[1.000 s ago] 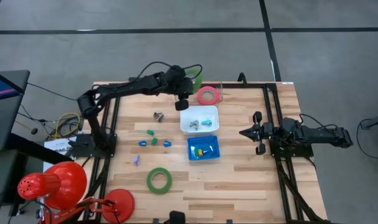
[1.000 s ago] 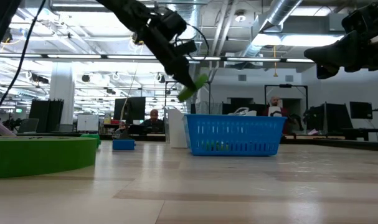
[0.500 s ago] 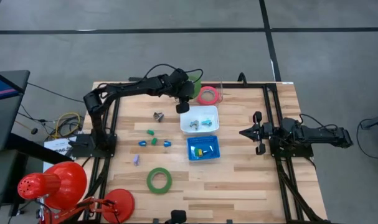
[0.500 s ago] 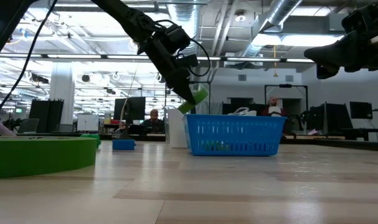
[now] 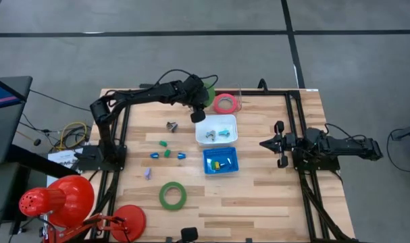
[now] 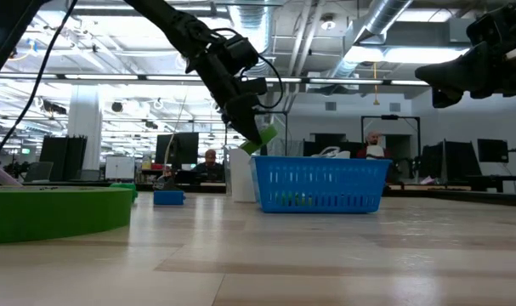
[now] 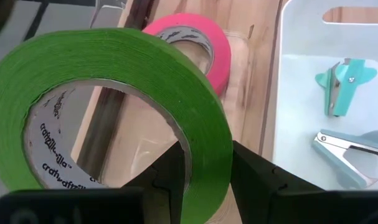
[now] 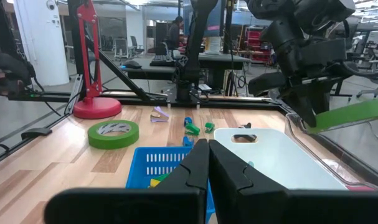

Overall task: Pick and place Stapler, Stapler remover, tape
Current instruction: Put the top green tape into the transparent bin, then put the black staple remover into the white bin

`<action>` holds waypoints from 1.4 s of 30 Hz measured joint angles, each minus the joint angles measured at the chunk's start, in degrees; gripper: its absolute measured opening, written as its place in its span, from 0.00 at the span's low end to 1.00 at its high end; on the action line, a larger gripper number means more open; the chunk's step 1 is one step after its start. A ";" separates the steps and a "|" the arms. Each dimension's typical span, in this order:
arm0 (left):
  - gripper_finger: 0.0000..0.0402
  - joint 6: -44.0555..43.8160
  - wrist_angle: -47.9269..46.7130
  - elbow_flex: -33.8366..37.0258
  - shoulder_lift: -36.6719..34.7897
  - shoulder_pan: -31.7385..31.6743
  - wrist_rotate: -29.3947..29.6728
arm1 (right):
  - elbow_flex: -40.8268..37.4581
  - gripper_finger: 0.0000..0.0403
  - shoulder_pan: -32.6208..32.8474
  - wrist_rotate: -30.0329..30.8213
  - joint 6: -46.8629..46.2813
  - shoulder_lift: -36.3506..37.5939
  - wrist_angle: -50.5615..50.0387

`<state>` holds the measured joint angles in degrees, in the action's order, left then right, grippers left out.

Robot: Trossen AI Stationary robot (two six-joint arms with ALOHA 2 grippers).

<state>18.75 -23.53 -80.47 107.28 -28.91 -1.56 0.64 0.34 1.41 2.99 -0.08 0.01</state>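
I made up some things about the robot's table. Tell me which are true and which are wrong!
1. The left gripper holds a green tape roll. True.
2. The pink tape sits in the blue basket. False: it lies in a clear container at the table's far edge.
3. Another green tape ring lies flat on the table. True.
4. The right gripper carries a stapler. False: its fingers are shut on nothing.

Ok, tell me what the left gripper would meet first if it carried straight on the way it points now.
Probably the pink-red tape ring in the clear plastic container. The left gripper, jaws shut on a green tape ring, points toward it, with nothing between in the wrist view, though depth is unclear.
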 joint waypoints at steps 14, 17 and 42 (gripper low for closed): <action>0.43 0.43 0.09 -0.02 -0.04 0.44 -2.11 | 0.00 0.00 0.02 0.00 0.01 -0.02 0.00; 0.53 0.43 0.07 -0.02 -0.04 0.44 -2.13 | 0.00 0.00 0.02 -0.02 0.02 -0.02 0.00; 0.73 0.43 -7.41 3.06 -12.12 0.81 -1.49 | 0.00 0.00 0.02 -0.01 0.00 -0.02 0.02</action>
<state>19.18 -30.94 -77.40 95.16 -28.10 -3.05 0.64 0.36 1.40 2.98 -0.10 0.03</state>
